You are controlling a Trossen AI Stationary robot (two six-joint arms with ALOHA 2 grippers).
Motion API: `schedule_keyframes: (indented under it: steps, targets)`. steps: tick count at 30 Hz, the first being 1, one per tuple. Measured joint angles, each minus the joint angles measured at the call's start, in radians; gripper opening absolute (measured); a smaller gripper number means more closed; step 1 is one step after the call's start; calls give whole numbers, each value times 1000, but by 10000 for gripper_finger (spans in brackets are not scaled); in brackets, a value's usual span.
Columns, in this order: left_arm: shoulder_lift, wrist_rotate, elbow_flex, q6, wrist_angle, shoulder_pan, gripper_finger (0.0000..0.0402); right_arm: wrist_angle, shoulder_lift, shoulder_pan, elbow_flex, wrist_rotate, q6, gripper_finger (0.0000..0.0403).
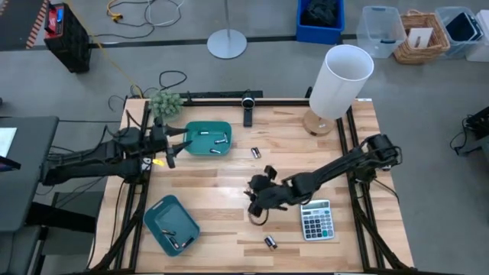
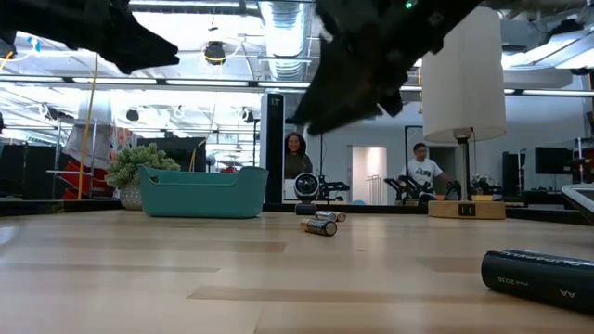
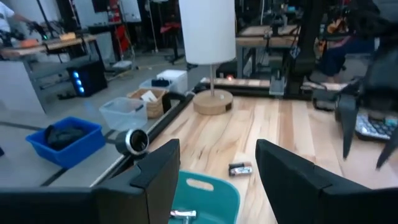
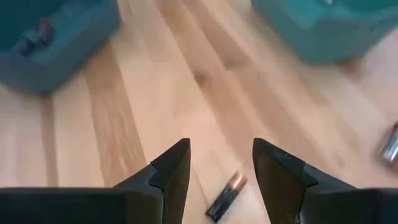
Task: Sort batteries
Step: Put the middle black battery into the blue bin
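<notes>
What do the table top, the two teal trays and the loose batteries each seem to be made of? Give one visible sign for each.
Table top: pale wood planks, matt; grain lines and plank seams show.
Teal trays: probably moulded plastic; even colour, rounded corners.
Loose batteries: likely metal cases with dark sleeves; silvery ends catch light.
</notes>
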Motion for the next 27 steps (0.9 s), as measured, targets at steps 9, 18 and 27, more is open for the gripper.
schedule_keyframes:
  steps: [9, 18, 27]
  targets:
    - [-15, 5, 0, 27, -18, 0, 205, -205, 159, 13, 143, -7, 189, 192]
    - [-15, 6, 0, 39, 6, 0, 205, -304, 221, 1, 185, 39, 289, 192]
    - [-15, 7, 0, 23, -31, 0, 205, -298, 215, -35, 186, 35, 288, 192]
